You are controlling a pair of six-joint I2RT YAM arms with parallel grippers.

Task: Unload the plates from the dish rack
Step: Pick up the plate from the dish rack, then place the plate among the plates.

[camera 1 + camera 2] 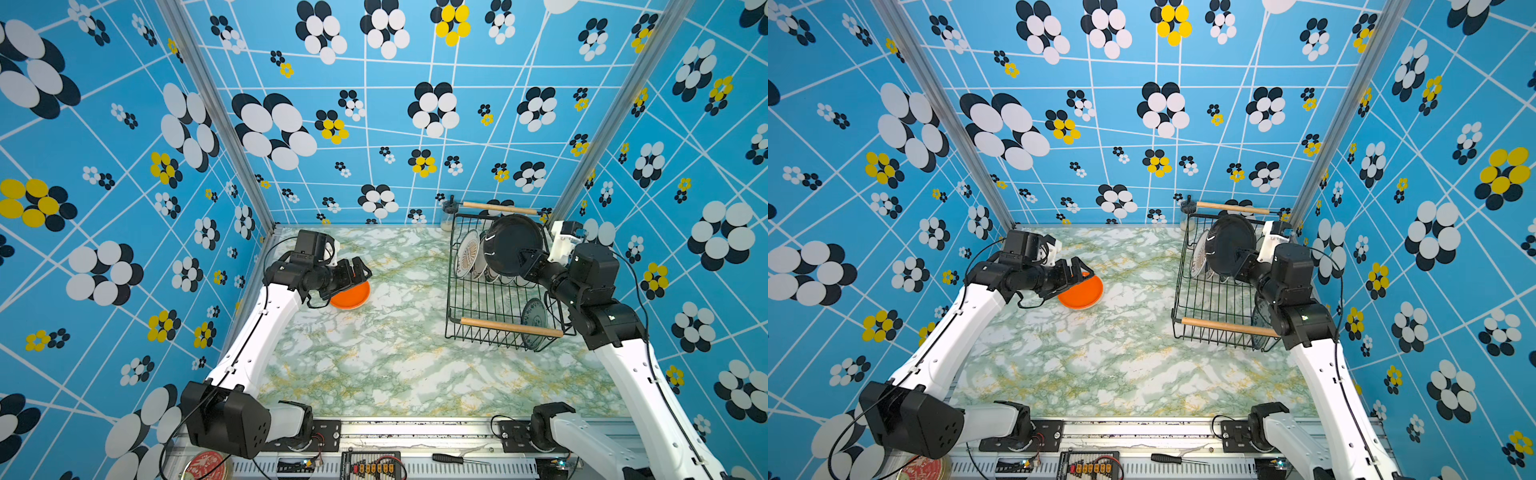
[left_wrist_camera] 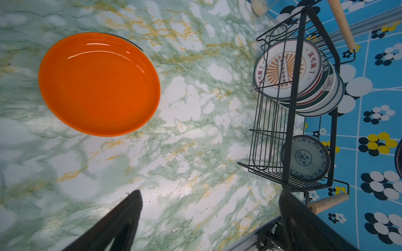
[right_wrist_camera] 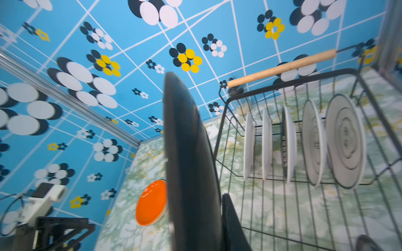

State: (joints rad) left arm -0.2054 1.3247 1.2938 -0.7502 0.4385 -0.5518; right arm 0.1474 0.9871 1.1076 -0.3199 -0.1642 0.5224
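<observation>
Workspace is closed in on 3 sides by blue walls (image 1: 374,124), printed w/ white lines & black, white, yellow flower dots. Corners are framed by aluminium posts (image 1: 222,124). Tabletop (image 1: 395,365) is covered in green-white marble film, evenly lit.

My robot test booth, blue flower-print panels (image 1: 374,124) on aluminium posts (image 1: 219,116) around me, marble-print tabletop (image 1: 374,365), arm mounts (image 1: 326,434) bolted to a metal rail (image 1: 415,428), screwdriver (image 1: 446,458) and wiring board (image 1: 372,467) along its front.
</observation>
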